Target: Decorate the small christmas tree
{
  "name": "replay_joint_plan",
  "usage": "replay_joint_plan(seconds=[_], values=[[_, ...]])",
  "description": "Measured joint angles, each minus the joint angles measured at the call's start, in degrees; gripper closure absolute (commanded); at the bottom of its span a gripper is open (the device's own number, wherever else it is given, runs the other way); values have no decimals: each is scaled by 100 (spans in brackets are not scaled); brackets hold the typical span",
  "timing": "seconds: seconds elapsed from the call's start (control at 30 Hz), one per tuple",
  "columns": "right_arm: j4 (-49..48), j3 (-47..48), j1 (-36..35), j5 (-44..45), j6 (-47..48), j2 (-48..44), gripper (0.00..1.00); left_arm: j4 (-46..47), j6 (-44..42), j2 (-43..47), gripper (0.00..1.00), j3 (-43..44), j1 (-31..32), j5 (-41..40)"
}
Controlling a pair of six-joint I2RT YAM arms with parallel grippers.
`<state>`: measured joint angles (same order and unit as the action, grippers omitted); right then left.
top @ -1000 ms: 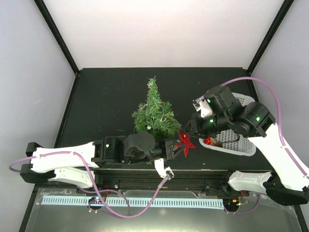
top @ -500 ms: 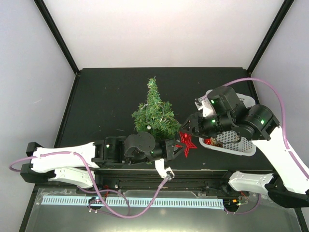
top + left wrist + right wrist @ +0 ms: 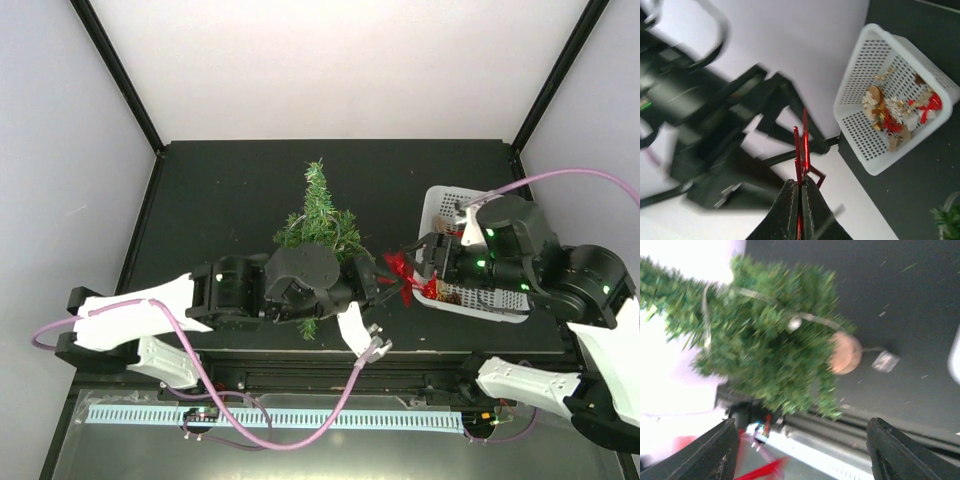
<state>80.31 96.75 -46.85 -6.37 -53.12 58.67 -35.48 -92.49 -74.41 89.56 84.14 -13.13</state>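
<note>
The small christmas tree (image 3: 318, 218) stands mid-table, dark green with a silver ribbon; in the right wrist view the tree (image 3: 760, 340) shows its brown base (image 3: 845, 353). My left gripper (image 3: 378, 281) is shut on a red star (image 3: 399, 268) just right of the tree's foot. In the left wrist view the star (image 3: 803, 142) appears edge-on, rising from the left gripper (image 3: 801, 189). My right gripper (image 3: 420, 262) stands open right of the star, not touching it. Its fingers (image 3: 715, 452) are wide apart with a point of the star between them.
A white basket (image 3: 440, 196) sits at the right, partly under the right arm; in the left wrist view the basket (image 3: 860, 135) holds several red, gold and white ornaments (image 3: 895, 117). A small silver tag (image 3: 885, 361) lies beside the tree's base. Table edges lie near.
The right gripper opened, released the star and drew back right over the basket. The left arm kept the star and shifted it slightly right and up.
</note>
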Motion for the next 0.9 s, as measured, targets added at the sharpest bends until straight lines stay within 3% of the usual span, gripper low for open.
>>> replay_joint_plan(seconds=[0.23,0.47,0.7,0.83,0.9], values=[[463,151,44,1300,-17,-422,30,-1469,1351,-761,98,2791,42,-120],[535,396,44,1873,28,-629,30,-2406,1777,-761,99,3300,44,-542],[289,-791,44,1880,181,-1163,31,-2752,2026,-1414,98,4804,-79,-949],[24,-1176,44,1836,227,-1449,32,-2564,2236,-1200,98,4975,-361,-953],[-151,-1405,44,1832,280,-1591,33,-2465,2527,-981,98,4981,-804,-758]])
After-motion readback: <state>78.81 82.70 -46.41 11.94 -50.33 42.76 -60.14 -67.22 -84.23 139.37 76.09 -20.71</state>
